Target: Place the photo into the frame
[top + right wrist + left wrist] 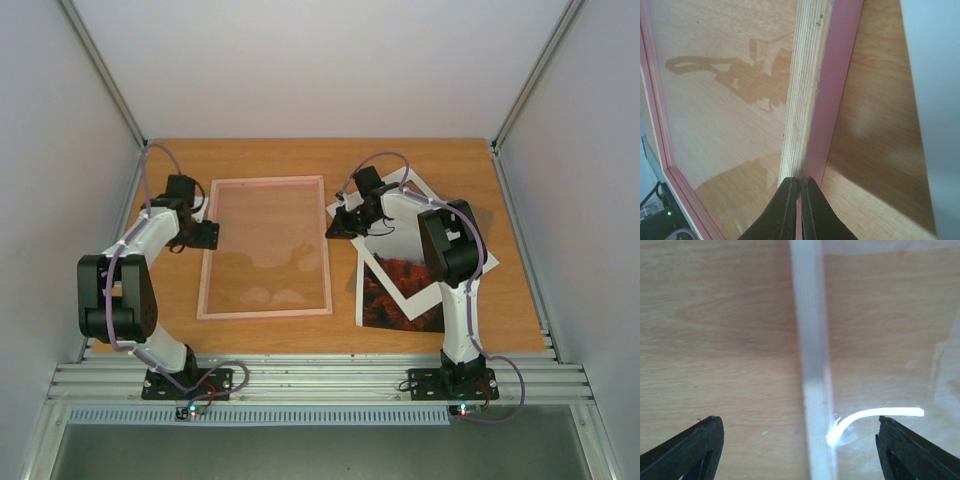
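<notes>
The frame (pixel 265 181), pale pink with a clear pane, lies flat at the table's middle. My left gripper (pixel 210 235) hovers over its left border (pixel 812 365), open, with one finger on either side of the strip (pixel 800 427) and touching nothing. At the frame's right border (pixel 807 75) my right gripper (pixel 332 230) is shut, its tips (pixel 801 180) resting against the wood edge. The photo (pixel 385 300), red-orange mountains under grey sky, lies right of the frame, partly covered by a white mat.
The white cardboard mat (pixel 420 188) lies tilted over the photo at the right, under the right arm. Grey walls close in the table on three sides. A metal rail runs along the near edge by the arm bases.
</notes>
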